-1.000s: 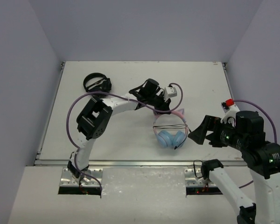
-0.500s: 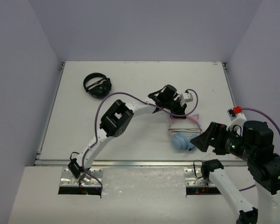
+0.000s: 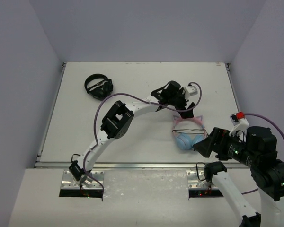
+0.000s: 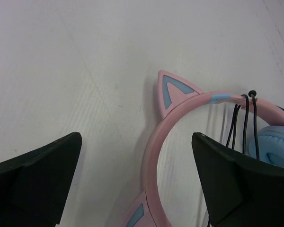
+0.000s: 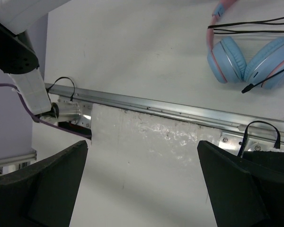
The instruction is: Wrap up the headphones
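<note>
The headphones (image 3: 188,134) lie flat on the table's right side, pink cat-ear headband (image 4: 154,146) toward the back and light blue ear cups (image 5: 248,60) toward the front edge. Several strands of thin black cable (image 4: 244,118) run across the headband. My left gripper (image 3: 181,105) hovers over the top of the headband, open, its fingers (image 4: 38,177) standing apart on either side of the pink band without touching it. My right gripper (image 3: 206,142) is open and holds nothing, just right of the ear cups near the front edge; in its wrist view the gripper (image 5: 142,144) hangs over the mounting ledge.
All-black headphones (image 3: 98,86) rest at the back left of the table. A metal rail (image 5: 180,111) runs along the table's front edge, with the arm bases in front of it. The left arm's purple cable (image 3: 132,98) arcs over the table middle.
My left gripper carried the headband to the right, then opened and let it go. The headphones now lie further right. My right arm shifted slightly toward the front edge.
</note>
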Controlling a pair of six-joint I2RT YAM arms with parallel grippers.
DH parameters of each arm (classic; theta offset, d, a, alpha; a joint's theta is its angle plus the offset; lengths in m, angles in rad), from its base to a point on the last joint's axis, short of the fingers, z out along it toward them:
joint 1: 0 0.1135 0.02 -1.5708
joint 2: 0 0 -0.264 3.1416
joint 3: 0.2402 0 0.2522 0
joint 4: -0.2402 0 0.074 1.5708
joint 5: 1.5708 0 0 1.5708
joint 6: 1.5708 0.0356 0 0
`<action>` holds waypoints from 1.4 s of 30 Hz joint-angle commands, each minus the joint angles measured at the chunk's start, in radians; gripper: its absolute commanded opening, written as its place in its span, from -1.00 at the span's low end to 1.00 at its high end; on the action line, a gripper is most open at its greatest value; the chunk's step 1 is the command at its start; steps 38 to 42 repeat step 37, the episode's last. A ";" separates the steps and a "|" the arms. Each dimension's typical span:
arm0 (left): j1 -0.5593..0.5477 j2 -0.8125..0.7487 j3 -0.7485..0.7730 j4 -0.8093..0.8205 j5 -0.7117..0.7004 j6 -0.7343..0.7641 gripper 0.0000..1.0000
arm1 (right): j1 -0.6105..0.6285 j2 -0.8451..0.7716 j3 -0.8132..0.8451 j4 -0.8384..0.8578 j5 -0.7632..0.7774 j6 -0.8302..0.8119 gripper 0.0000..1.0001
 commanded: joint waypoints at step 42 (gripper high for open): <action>0.287 -1.849 -0.848 -0.958 -1.471 -0.543 1.00 | -0.001 0.154 0.045 0.064 0.582 -0.338 0.98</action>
